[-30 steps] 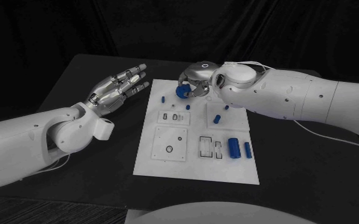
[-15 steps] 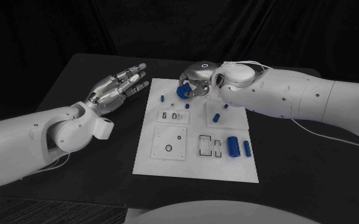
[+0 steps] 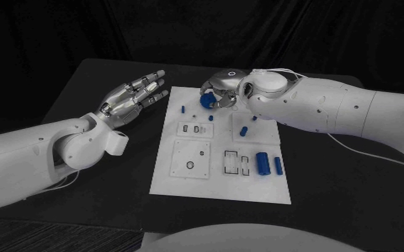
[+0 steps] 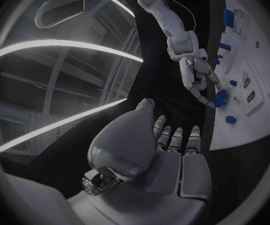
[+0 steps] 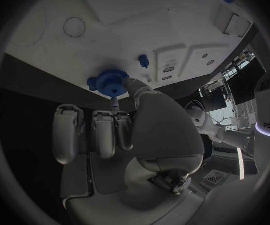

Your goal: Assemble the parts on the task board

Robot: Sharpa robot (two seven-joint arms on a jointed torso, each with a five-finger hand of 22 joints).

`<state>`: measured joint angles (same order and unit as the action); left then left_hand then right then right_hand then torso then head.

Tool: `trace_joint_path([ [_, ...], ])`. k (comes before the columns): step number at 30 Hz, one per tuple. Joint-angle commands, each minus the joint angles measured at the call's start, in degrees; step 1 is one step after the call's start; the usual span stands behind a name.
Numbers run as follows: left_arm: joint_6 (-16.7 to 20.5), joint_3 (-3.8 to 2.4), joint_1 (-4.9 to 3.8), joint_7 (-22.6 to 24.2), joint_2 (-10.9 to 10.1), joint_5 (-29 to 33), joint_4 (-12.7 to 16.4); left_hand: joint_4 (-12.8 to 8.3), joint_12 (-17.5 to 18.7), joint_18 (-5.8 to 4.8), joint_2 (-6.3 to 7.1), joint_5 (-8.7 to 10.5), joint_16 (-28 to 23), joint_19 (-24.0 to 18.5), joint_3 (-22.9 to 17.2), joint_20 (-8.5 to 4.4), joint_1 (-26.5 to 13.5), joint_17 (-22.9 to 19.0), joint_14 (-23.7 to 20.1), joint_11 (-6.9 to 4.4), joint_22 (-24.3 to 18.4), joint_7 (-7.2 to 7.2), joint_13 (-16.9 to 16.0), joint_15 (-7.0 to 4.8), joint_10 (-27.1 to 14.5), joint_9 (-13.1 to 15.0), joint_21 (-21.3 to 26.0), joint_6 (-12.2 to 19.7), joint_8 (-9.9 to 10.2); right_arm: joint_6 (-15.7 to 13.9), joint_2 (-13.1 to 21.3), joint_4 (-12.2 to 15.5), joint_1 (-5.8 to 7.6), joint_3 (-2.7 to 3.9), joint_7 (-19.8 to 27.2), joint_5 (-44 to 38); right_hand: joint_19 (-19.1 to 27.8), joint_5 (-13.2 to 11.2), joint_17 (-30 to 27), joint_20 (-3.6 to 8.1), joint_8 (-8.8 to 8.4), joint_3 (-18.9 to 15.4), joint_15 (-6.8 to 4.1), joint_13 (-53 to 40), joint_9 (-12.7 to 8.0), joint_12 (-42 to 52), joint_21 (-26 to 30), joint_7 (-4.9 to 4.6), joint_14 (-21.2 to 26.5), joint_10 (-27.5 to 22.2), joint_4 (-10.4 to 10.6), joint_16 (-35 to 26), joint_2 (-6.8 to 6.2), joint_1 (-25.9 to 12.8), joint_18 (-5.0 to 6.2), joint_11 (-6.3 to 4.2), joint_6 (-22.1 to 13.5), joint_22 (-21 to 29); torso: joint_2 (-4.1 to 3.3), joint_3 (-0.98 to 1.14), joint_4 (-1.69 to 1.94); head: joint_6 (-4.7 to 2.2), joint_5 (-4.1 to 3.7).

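Note:
The white task board point(image 3: 220, 188) lies in the middle of the black table. At its far edge my right hand point(image 3: 222, 90) pinches a blue gear point(image 3: 205, 100) between fingertips, just above the board's far left corner. In the right wrist view the gear point(image 5: 109, 82) sits at the fingertips, close over the board point(image 5: 141, 15), near a small blue peg point(image 5: 144, 61). My left hand point(image 3: 131, 97) hovers open, fingers spread, left of the board and apart from it. The left wrist view shows the right hand point(image 4: 194, 72) with the gear point(image 4: 219, 99).
Small blue pegs point(image 3: 183, 109) point(image 3: 243, 131) stand on the board's far half. Two blue cylinders point(image 3: 263, 164) lie near its right edge beside rectangular slots point(image 3: 230, 164). A square recess with a hole point(image 3: 191, 160) is on the near left.
The right hand with the gear has sunk very slightly toward the board. The left hand has stayed in place.

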<state>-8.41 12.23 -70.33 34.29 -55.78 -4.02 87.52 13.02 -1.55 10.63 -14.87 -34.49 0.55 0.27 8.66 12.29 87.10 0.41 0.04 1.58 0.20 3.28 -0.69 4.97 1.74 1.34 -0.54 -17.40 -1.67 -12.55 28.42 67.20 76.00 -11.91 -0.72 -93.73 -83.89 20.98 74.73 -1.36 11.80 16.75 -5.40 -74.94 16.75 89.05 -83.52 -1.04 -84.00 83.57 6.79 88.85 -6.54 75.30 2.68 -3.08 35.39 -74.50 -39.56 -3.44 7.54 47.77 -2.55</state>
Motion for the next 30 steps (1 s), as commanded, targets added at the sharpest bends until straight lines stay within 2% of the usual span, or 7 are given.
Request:
trace_joint_path([
  [1,-0.94,-0.05,0.09,0.43,0.09,-0.01,0.02,-1.02,-0.96,-0.29,0.05,-0.7,-0.38,0.32,-2.3,0.34,0.58,-0.32,0.07,0.71,0.13,-0.23,-0.14,1.0,-0.16,0.8,0.1,0.29,-0.73,-0.69,-0.01,-0.07,-0.18,0.03,0.22,-0.21,0.06,-0.66,15.27,0.33,-1.27,0.69,-0.34,-15.06,-0.7,0.95,1.47,0.0,-6.0,6.43,-0.32,1.15,1.35,-0.28,-0.1,-0.01,-0.84,-9.38,0.01,-0.04,0.1,0.03,-0.05],
  [12,-1.11,-0.05,0.16,0.25,0.12,-0.01,-0.06,-1.08,-0.97,-0.29,0.04,-0.72,-0.38,0.32,-2.37,0.37,0.59,-0.32,0.07,0.74,0.13,-0.23,-0.14,1.04,-0.16,0.8,0.1,0.29,-0.73,-1.22,0.2,-0.04,-0.2,0.03,-0.09,-0.2,0.37,-2.06,15.27,0.94,-1.21,0.92,-0.91,-15.06,-1.74,0.95,2.09,0.56,-6.0,6.43,-0.04,1.15,2.75,-0.67,0.03,-0.61,-0.96,-9.07,0.03,-0.03,-0.01,0.3,-0.05],
  [20,-1.31,-0.05,0.21,0.14,0.1,-0.01,-0.07,-1.22,-0.97,-0.3,-0.08,-0.76,-0.38,0.32,-2.59,0.44,0.65,-0.32,0.08,0.8,0.13,-0.21,-0.14,1.12,-0.17,0.81,0.1,0.28,-0.73,-3.03,1.3,0.73,-0.19,0.03,0.01,-0.2,0.29,-4.27,15.27,1.0,-0.44,0.53,-0.79,-15.06,-2.52,0.95,2.23,-0.23,-6.0,6.43,0.41,1.15,3.39,-1.49,0.0,-0.23,0.29,-9.13,0.01,-0.01,0.0,0.21,-0.13],
  [24,-1.18,-0.05,0.24,0.14,-0.17,-0.01,-0.03,-1.22,-0.97,-0.3,-0.08,-0.76,-0.38,0.32,-2.59,0.44,0.65,-0.32,0.08,0.8,0.13,-0.21,-0.14,1.12,-0.17,0.81,0.1,0.28,-0.73,-6.77,3.84,2.89,0.25,0.03,0.3,-0.2,-0.41,-10.92,15.27,0.43,1.55,-1.49,-0.08,-15.06,-2.84,0.95,1.57,-1.34,-6.0,6.43,2.25,1.15,3.2,-3.84,-0.24,0.67,4.03,-9.76,0.01,-0.03,0.03,-0.03,-0.02],
  [26,-1.14,-0.05,0.25,0.16,-0.28,-0.01,0.01,-1.32,-1.02,-0.31,-0.11,-0.76,-0.37,0.33,-2.72,0.47,0.68,-0.31,0.09,0.9,0.13,-0.2,-0.15,1.12,-0.15,0.81,0.1,0.25,-0.74,-8.04,5.38,4.26,0.78,0.03,0.23,-0.02,-0.6,-12.48,15.27,0.27,2.1,-2.14,0.09,-15.06,-2.86,0.95,1.39,-1.59,-6.0,6.43,2.73,1.15,3.04,-4.39,-0.3,0.88,4.98,-9.94,0.0,-0.03,0.04,-0.02,0.02],
  [27,-1.13,-0.05,0.25,0.15,-0.33,-0.01,0.02,-1.32,-1.02,-0.31,-0.11,-0.76,-0.37,0.33,-2.72,0.47,0.68,-0.31,0.09,0.9,0.13,-0.2,-0.15,1.12,-0.15,0.81,0.1,0.25,-0.74,-8.73,6.48,5.22,1.17,0.03,0.14,0.32,-1.04,-14.49,15.27,0.1,2.79,-3.09,0.26,-15.06,-2.74,0.95,0.84,-1.88,-6.0,6.43,3.31,1.15,2.56,-5.15,-0.47,1.11,6.01,-10.37,0.0,-0.02,0.05,0.0,0.05],
  [30,-1.09,-0.04,0.26,0.1,-0.4,-0.01,0.01,-1.34,-1.04,-0.31,-0.11,-0.76,-0.35,0.34,-2.73,0.47,0.69,-0.3,0.09,0.91,0.14,-0.2,-0.16,1.12,-0.14,0.81,0.09,0.24,-0.74,-10.19,9.88,8.02,2.18,0.03,-0.15,2.03,-3.52,-16.23,15.27,-0.31,5.16,-4.99,0.77,-15.06,-1.81,0.95,-2.66,-2.51,-6.0,6.43,4.4,1.15,1.08,-5.02,-1.49,1.6,7.94,-12.89,0.01,-0.03,0.04,0.19,0.16],
])
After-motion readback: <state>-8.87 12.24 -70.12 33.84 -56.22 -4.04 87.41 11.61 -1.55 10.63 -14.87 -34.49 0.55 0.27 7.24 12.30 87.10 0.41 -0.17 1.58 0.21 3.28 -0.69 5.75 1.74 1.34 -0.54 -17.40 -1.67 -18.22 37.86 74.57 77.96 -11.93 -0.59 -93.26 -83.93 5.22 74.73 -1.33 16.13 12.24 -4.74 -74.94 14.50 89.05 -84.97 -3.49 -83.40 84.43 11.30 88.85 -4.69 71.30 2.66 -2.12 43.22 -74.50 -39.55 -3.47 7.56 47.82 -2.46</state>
